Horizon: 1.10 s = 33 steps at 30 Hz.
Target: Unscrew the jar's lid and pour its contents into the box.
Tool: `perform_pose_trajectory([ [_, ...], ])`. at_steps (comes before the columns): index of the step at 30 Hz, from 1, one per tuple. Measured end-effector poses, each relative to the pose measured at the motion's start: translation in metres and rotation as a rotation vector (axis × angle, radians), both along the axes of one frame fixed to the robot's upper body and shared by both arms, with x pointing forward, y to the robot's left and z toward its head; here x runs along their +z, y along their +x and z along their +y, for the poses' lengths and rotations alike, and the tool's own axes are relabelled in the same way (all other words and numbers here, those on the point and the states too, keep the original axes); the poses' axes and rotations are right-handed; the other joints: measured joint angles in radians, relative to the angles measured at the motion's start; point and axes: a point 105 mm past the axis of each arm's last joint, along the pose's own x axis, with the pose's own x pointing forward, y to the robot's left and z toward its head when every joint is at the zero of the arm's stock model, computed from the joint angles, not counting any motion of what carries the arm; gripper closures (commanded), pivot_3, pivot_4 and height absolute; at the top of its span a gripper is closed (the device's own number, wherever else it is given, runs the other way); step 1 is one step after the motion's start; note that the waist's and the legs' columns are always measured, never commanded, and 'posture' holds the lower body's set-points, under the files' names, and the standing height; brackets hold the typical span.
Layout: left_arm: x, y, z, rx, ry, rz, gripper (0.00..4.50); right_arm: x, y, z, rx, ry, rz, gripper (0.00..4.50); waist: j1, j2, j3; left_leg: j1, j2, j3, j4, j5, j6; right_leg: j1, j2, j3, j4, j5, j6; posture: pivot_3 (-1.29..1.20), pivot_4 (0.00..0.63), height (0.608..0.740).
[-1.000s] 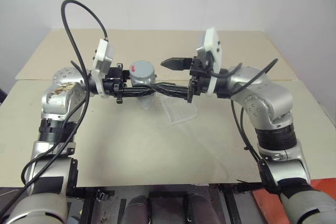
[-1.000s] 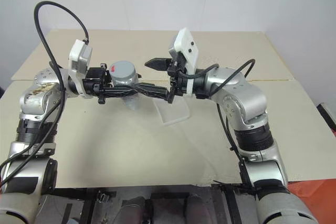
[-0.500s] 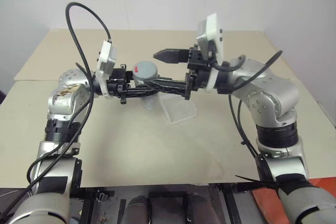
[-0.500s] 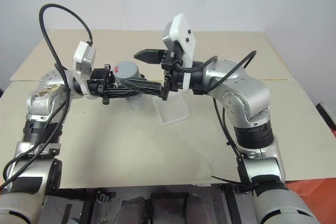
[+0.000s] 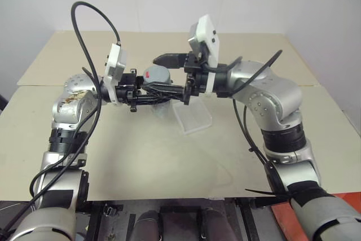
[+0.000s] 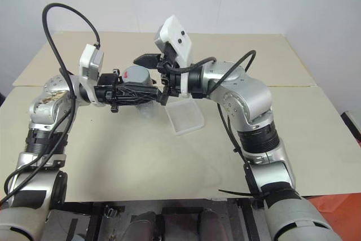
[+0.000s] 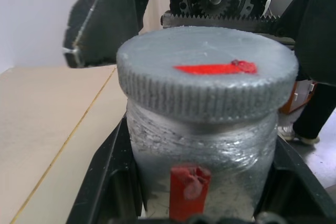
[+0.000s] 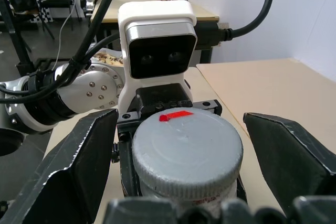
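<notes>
The left claw (image 5: 148,95) grips the jar (image 7: 202,145) above the bench (image 5: 141,156); the right claw (image 8: 184,145) gapes around the lid (image 8: 186,148). Closing off-centre could twist the whole jar loose, spilling short of the box (image 6: 185,117).

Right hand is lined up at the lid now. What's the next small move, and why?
Probably close the right hand on the lid. Its fingers stand open on either side of the lid, not touching it, while the left hand holds the jar, lid still on.

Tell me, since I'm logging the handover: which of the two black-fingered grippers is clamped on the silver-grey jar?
The left gripper: its fingers grip the silver-grey jar below the ridged grey lid. The right gripper stands open, astride the lid.
</notes>
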Motion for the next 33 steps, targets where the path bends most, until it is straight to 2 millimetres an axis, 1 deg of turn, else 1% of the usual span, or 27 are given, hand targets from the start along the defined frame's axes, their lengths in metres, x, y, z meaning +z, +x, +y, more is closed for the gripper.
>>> perform_pose_trajectory([
  [2,0.0,0.0,0.0,-0.001,0.001,-0.003,2.47,0.0,0.001,0.0,-0.002,-0.001,0.001,0.03,0.0,0.0,0.0,0.0,0.0,0.0,0.0,0.0,0.0,0.0,0.0,0.0,0.0,0.0,0.0,0.0,0.15,0.74],
  [3,0.0,-0.001,0.0,-0.001,0.001,-0.004,2.47,0.0,0.001,0.0,-0.002,-0.002,0.001,0.2,0.0,0.0,0.0,0.0,0.0,0.0,0.0,0.0,0.0,0.0,0.0,0.0,0.0,0.0,0.0,0.0,0.15,0.74],
  [5,0.0,-0.001,0.0,0.0,0.001,-0.001,2.47,-0.001,0.001,0.0,-0.001,-0.002,0.002,0.61,0.0,0.0,0.0,0.0,0.0,0.0,0.0,0.0,0.0,0.0,0.0,0.0,0.0,0.0,0.0,0.0,0.15,0.74],
  [8,-0.001,0.0,0.0,0.004,-0.001,0.002,2.47,-0.001,0.001,0.001,0.0,0.001,0.008,1.6,0.0,0.0,0.0,0.0,0.0,0.0,0.0,0.0,0.0,0.0,0.0,0.0,0.0,0.0,0.0,0.0,0.15,0.74],
  [9,-0.001,0.0,0.001,0.006,-0.001,0.001,2.47,-0.002,0.001,0.002,0.001,0.001,0.009,1.75,0.0,0.0,0.0,0.0,0.0,0.0,0.0,0.0,0.0,0.0,0.0,0.0,0.0,0.0,0.0,0.0,0.15,0.74],
  [15,-0.001,0.0,0.001,0.007,0.0,0.002,2.47,-0.001,0.002,0.002,0.0,0.008,0.027,1.75,0.0,0.0,0.0,0.0,0.0,0.0,0.0,0.0,0.0,0.0,0.0,0.0,0.0,0.0,0.0,0.0,0.15,0.74],
  [19,0.0,-0.002,0.0,0.005,-0.001,-0.006,2.47,0.003,0.002,0.0,0.009,0.03,0.107,1.75,0.0,0.0,0.0,0.0,0.0,0.0,0.0,0.0,0.0,0.0,0.0,0.0,0.0,0.0,0.0,0.0,0.15,0.74],
  [21,-0.004,-0.003,0.001,0.005,0.003,0.002,2.47,0.024,0.003,-0.008,0.001,0.097,0.127,1.75,0.0,0.0,0.0,0.0,0.0,0.0,0.0,0.0,0.0,0.0,0.0,0.0,0.0,0.0,0.0,0.0,0.15,0.74],
  [23,-0.01,-0.003,0.003,0.015,0.006,0.021,2.47,0.047,0.0,-0.017,-0.005,0.154,0.103,1.75,0.0,0.0,0.0,0.0,0.0,0.0,0.0,0.0,0.0,0.0,0.0,0.0,0.0,0.0,0.0,0.0,0.15,0.74],
  [24,-0.012,-0.002,0.003,0.022,0.005,0.026,2.47,0.054,0.0,-0.022,-0.016,0.177,0.093,1.75,0.001,0.0,0.0,0.0,0.0,0.0,0.0,0.0,0.0,0.0,0.0,0.0,0.0,0.0,0.0,0.0,0.15,0.74],
  [25,-0.012,-0.002,0.003,0.027,0.003,0.027,2.47,0.057,0.001,-0.026,-0.031,0.184,0.084,1.75,0.001,0.0,0.0,0.0,0.0,0.0,0.0,0.0,0.0,0.0,0.0,0.0,0.0,0.0,0.0,0.0,0.15,0.74],
  [27,-0.011,0.0,0.004,0.048,-0.004,0.026,2.47,0.052,0.008,-0.036,-0.106,0.166,0.057,1.75,0.003,0.0,0.0,0.0,0.0,0.0,0.0,0.0,0.0,0.0,-0.001,0.0,0.0,0.0,0.0,0.0,0.15,0.74],
  [28,-0.01,0.002,0.005,0.063,-0.009,0.024,2.47,0.047,0.013,-0.044,-0.163,0.163,0.041,1.75,0.004,0.0,0.0,0.0,0.0,0.0,0.0,0.0,0.0,0.001,-0.001,0.0,-0.001,0.0,0.0,0.0,0.15,0.74],
  [30,-0.007,0.005,0.011,0.103,-0.02,0.015,2.47,0.028,0.028,-0.063,-0.29,0.153,0.05,1.75,0.004,0.0,0.0,0.0,-0.001,0.0,0.0,0.0,0.0,0.001,-0.001,0.0,-0.001,0.0,0.0,0.0,0.15,0.74],
  [33,-0.004,0.008,0.02,0.17,-0.035,0.007,2.47,-0.007,0.046,-0.094,-0.488,0.119,0.072,1.75,0.002,0.0,0.0,0.0,0.0,0.0,-0.001,0.0,0.0,0.0,-0.001,0.0,-0.001,0.0,0.0,0.0,0.15,0.74],
])
